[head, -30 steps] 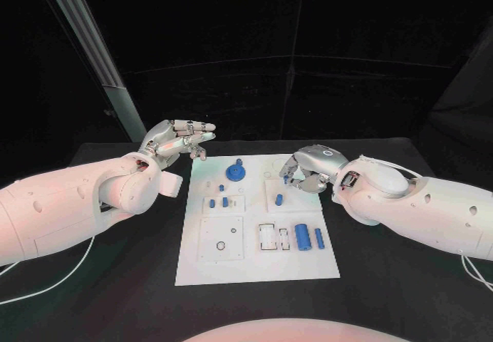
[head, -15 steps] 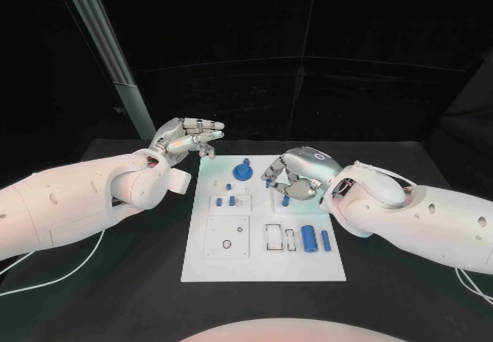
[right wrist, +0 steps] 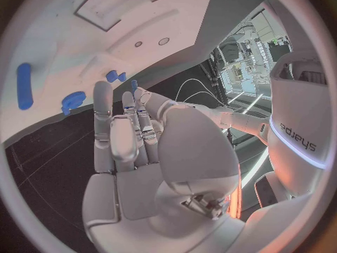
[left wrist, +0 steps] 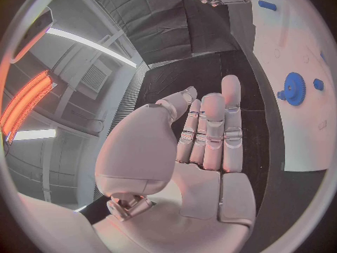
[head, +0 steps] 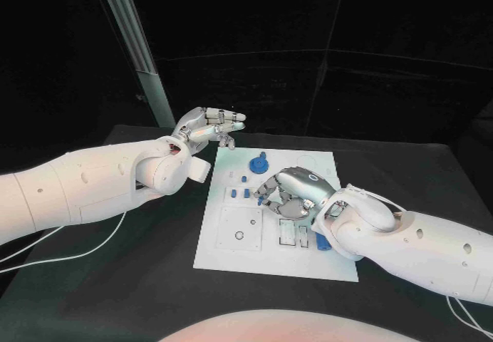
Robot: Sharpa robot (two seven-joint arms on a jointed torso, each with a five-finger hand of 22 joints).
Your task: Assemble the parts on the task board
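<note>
We are hovering our right hand [head: 291, 194], fingers curled and holding a small blue part, over the board [head: 228, 249] at frame center; lowering blindly risks scattering parts [head: 244, 193]. Our left hand [head: 209, 127], upper left, is hanging released beside the gear [head: 258, 165].

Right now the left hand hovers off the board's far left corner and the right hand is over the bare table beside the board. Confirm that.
Not quite. The left hand does hover off the far left corner of the task board, but the right hand is over the board's middle, above the blue parts, not over the bare table. The head view shows this.
</note>
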